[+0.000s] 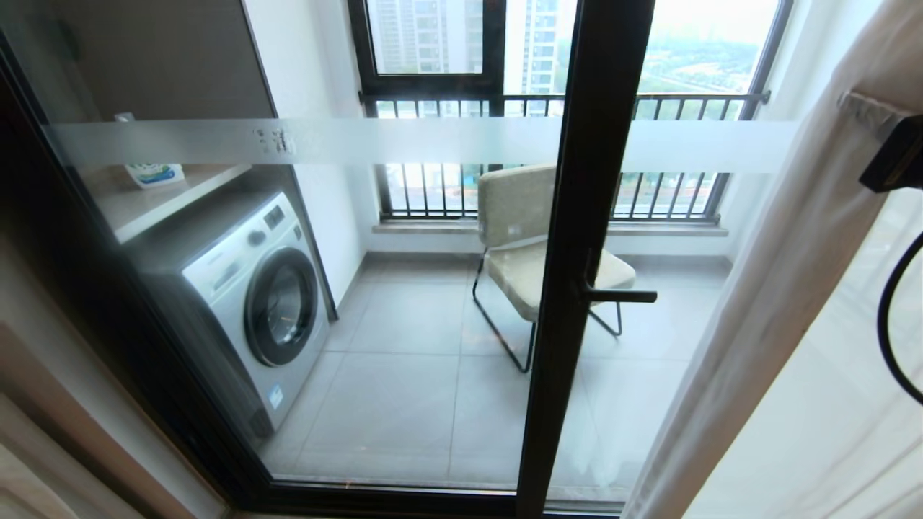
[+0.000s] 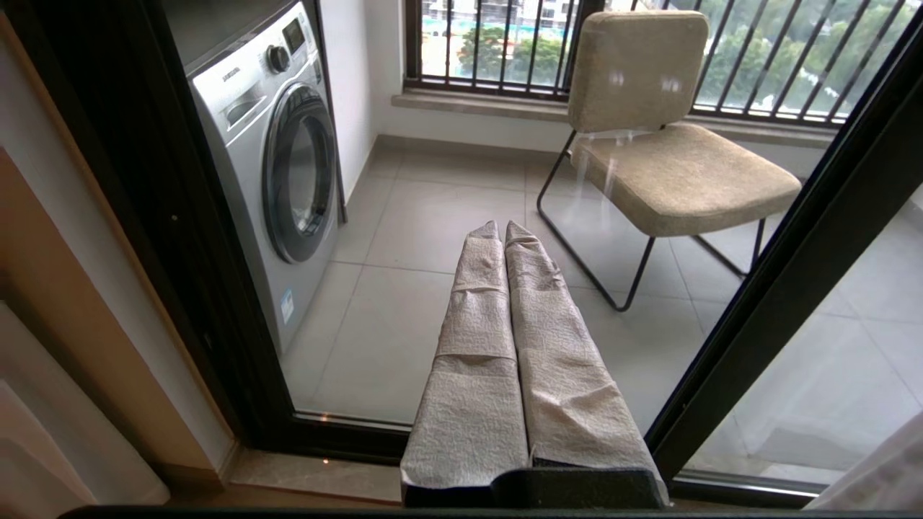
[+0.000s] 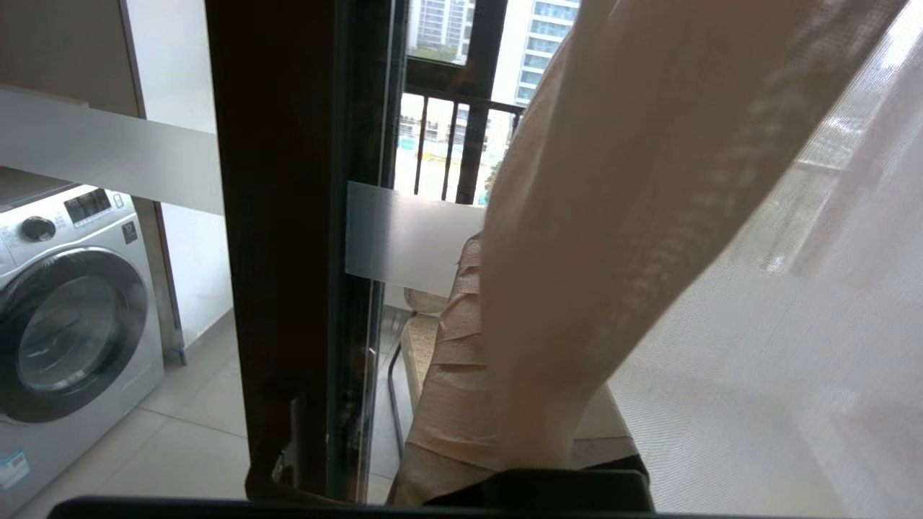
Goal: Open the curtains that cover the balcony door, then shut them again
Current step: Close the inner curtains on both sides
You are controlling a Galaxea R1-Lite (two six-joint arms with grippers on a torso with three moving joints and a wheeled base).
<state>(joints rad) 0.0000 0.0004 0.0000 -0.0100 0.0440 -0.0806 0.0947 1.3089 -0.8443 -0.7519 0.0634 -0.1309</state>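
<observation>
The curtains point(image 1: 779, 303) hang bunched at the right side of the balcony door point(image 1: 577, 252), leaving most of its glass uncovered. The cream cloth drapes over the right gripper point(image 3: 469, 288), whose wrapped fingers point(image 3: 451, 346) are closed on a fold of it; the white sheer point(image 3: 779, 346) falls just beside them on the far side from the door's black frame. The left gripper point(image 2: 505, 234) sits low before the glass, its padded fingers point(image 2: 476, 317) pressed together and holding nothing. Beyond its fingertips, behind the pane, stand a washer point(image 2: 281, 158) and a beige chair point(image 2: 663, 151) on grey tiles.
</observation>
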